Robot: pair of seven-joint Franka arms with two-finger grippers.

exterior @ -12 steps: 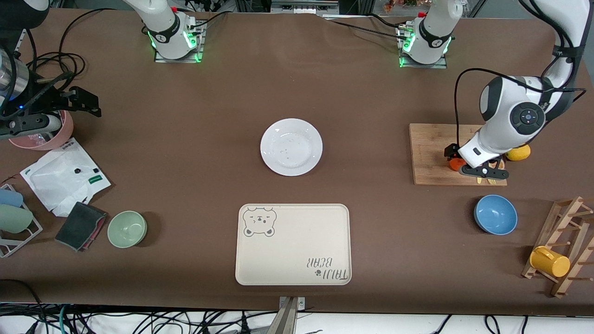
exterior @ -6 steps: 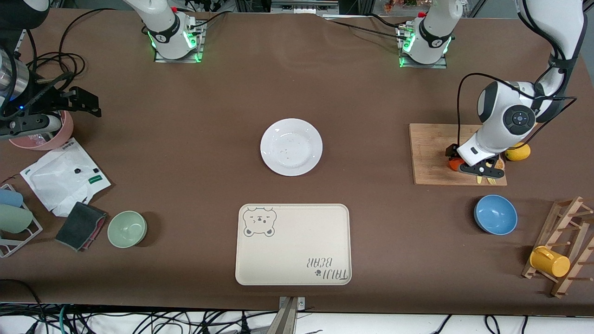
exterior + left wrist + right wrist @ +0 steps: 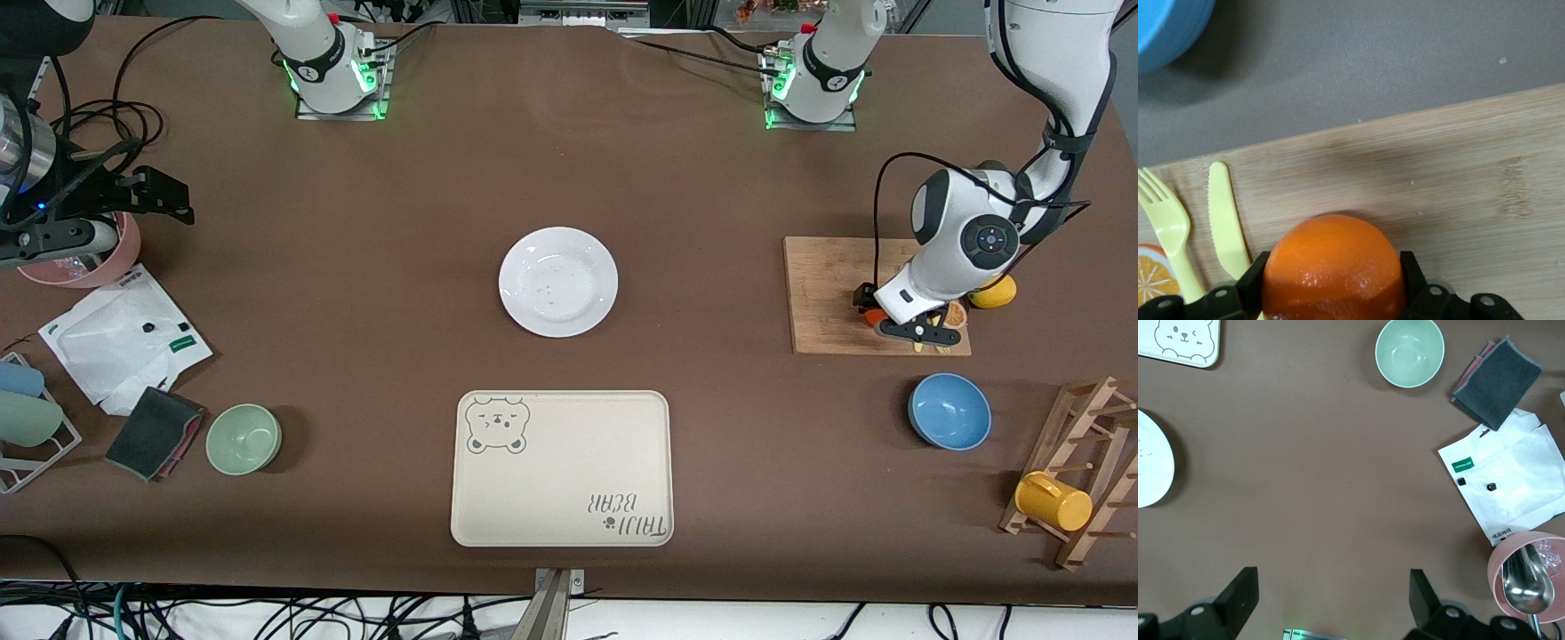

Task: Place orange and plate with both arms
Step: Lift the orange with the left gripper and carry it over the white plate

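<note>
The orange [image 3: 1333, 263] sits on the wooden cutting board [image 3: 822, 293] at the left arm's end of the table; only a sliver of the orange [image 3: 873, 316] shows in the front view. My left gripper [image 3: 892, 322] is down at the board, its fingers pressed on both sides of the orange, shut on it. The white plate [image 3: 558, 281] lies at the table's middle, and its edge shows in the right wrist view [image 3: 1151, 457]. My right gripper [image 3: 176, 201] waits open and empty above the right arm's end of the table.
A beige bear-print tray [image 3: 562, 467] lies nearer the camera than the plate. A yellow fork [image 3: 1168, 227], knife [image 3: 1225, 220] and orange slice [image 3: 956, 313] are on the board, and a lemon is just beside it. There is a blue bowl [image 3: 949, 411], green bowl [image 3: 244, 438], pink bowl [image 3: 1528, 577] and mug rack [image 3: 1076, 480].
The left gripper has come down to the orange on the board. The right arm has not moved.
</note>
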